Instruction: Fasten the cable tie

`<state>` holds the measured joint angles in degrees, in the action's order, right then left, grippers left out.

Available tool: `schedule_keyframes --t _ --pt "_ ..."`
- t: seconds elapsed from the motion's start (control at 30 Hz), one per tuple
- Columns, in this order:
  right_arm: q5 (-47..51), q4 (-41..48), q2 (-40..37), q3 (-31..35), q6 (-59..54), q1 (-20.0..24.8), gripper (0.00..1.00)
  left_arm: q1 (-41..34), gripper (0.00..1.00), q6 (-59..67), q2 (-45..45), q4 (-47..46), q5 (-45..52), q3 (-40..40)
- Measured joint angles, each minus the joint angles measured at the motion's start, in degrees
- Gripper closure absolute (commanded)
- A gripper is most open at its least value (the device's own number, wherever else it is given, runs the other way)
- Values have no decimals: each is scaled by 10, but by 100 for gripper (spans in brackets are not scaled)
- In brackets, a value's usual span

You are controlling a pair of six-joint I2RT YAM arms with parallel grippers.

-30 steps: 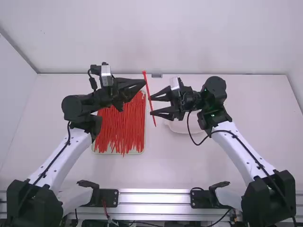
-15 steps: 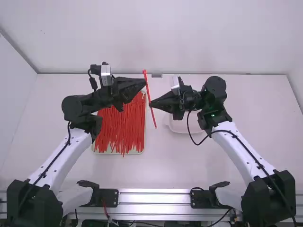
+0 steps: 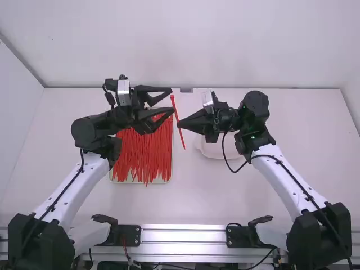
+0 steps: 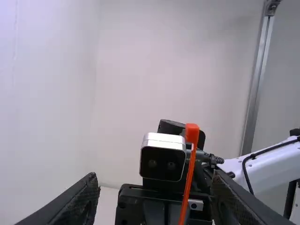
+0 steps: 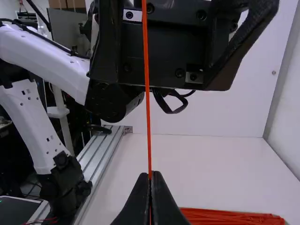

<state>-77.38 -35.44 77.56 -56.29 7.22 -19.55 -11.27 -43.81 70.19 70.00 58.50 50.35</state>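
A single red cable tie (image 3: 178,124) hangs nearly upright in the air above the table's middle, its head (image 3: 172,99) uppermost. My right gripper (image 3: 179,126) is shut on the strap's mid part, seen in the right wrist view as closed fingers (image 5: 151,197) pinching the tie (image 5: 146,93). My left gripper (image 3: 169,100) stands open around the tie's head without touching it. From the left wrist, its fingers (image 4: 86,199) spread wide on either side of the tie (image 4: 189,178) and the right arm's wrist camera (image 4: 163,157).
A flat tray (image 3: 169,181) with a large pile of loose red ties (image 3: 143,149) lies on the table under the left arm. A white dish (image 3: 212,151) sits below the right gripper. The same tie pile (image 5: 229,216) shows in the right wrist view.
The right gripper has shut on the tie's strap. The left gripper, earlier shut on the head end, has opened and let go.
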Motion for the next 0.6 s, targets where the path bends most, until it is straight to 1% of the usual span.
schedule_keyframes --t 0.07,0.2,0.33,0.43,0.53,0.57,0.6 --pt "-1 0 0 0 1 0 100 0 31 0 0 0 0 0" --pt "-3 0 0 0 0 0 100 0 29 0 0 -15 5 0" --pt "-3 0 0 0 0 0 100 4 29 8 2 -90 27 17" --pt "-3 0 0 0 1 0 100 4 31 35 3 -179 41 57" --pt "-2 0 0 0 2 0 100 4 32 57 2 -215 45 77" --pt "-2 1 0 0 1 0 100 4 35 65 3 -220 49 83" --pt "-2 2 0 0 1 0 100 4 40 71 3 -222 52 87"
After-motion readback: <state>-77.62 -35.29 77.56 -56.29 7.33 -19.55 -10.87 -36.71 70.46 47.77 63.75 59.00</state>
